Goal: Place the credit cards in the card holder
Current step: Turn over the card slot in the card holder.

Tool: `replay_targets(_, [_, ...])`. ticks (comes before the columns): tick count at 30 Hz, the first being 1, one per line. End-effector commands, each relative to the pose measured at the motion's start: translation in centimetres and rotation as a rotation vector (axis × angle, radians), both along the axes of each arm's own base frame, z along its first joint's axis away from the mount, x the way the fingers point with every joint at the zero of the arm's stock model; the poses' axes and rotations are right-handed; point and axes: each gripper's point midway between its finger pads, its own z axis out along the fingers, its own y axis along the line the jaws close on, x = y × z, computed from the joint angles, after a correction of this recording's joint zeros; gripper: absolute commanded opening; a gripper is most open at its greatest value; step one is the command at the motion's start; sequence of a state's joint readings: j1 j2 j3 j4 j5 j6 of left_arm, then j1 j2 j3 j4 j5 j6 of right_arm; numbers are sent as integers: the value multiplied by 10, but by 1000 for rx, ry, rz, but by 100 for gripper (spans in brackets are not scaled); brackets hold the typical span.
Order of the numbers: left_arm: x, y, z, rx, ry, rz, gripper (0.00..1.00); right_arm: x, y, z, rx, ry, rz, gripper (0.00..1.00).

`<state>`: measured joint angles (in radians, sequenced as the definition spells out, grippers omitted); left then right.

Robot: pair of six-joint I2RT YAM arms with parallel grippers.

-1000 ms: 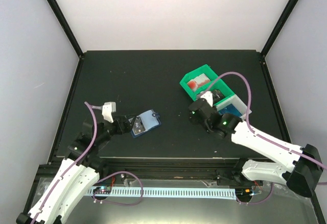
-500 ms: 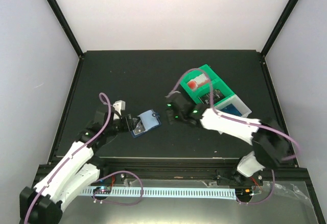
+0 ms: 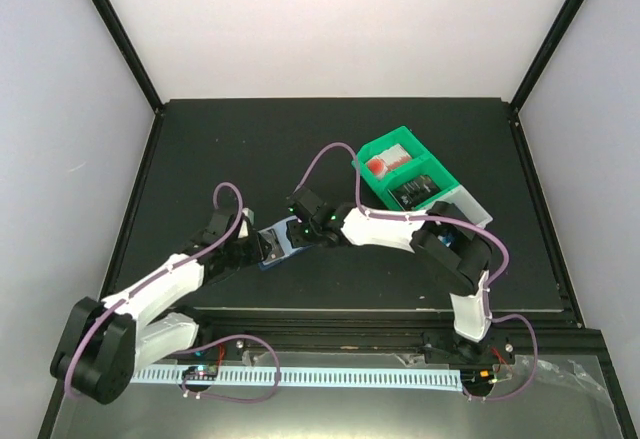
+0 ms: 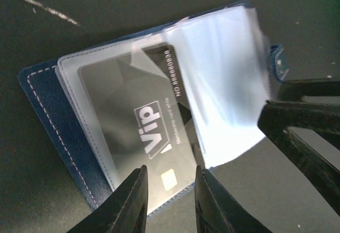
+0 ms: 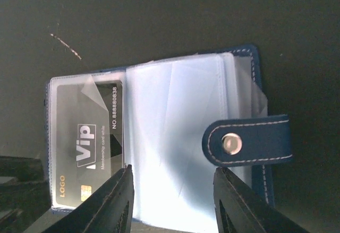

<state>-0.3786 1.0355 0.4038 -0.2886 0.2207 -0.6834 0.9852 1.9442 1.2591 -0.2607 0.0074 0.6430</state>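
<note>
Card holder (image 3: 278,246), dark navy stitched folding case, lies open on the black bench (image 3: 250,149), about 7 o'clock from bench centre. One dark grey plastic VIP card (image 4: 133,116) sits inside a clear sleeve (image 5: 175,116).

Left claw (image 4: 170,174): jaws a narrow gap apart at the holder's 6 o'clock edge; pinching or not, cannot tell.

Right claw (image 5: 174,172): jaws apart, empty, over the sleeves.

Step, judged: steadying the holder and parting the sleeves. Next likely calls for another card, perhaps from the green plastic bin (image 3: 372,149) at 2 o'clock.

Card holder (image 4: 43,105) hemmed between left claw (image 4: 170,173) and right claw (image 5: 172,175).
</note>
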Motion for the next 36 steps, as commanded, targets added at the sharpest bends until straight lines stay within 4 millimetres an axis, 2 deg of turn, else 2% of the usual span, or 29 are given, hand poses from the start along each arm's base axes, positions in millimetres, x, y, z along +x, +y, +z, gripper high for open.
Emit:
replay_targets(1, [9, 3, -10, 6, -9, 32, 26, -4, 11, -1, 47, 24, -4, 43])
replay_targets(5, [3, 10, -24, 40, 25, 49, 26, -6, 11, -15, 14, 48, -4, 43])
replay_targets(12, [-8, 22, -43, 104, 74, 70, 26, 0, 11, -29, -25, 51, -36, 43])
replay_targets(16, [-11, 25, -49, 124, 95, 71, 26, -5, 25, -32, 13, 95, 6, 43])
replay_targets(21, [-11, 26, -48, 128, 94, 68, 26, -19, 45, -20, 123, 154, 77, 40])
replay_targets(26, [-10, 25, -47, 129, 92, 65, 26, -20, 58, -10, 194, 173, 101, 39])
replay_targets(36, [-3, 20, -30, 103, 49, 57, 26, -19, 67, -3, 287, 202, 131, 38])
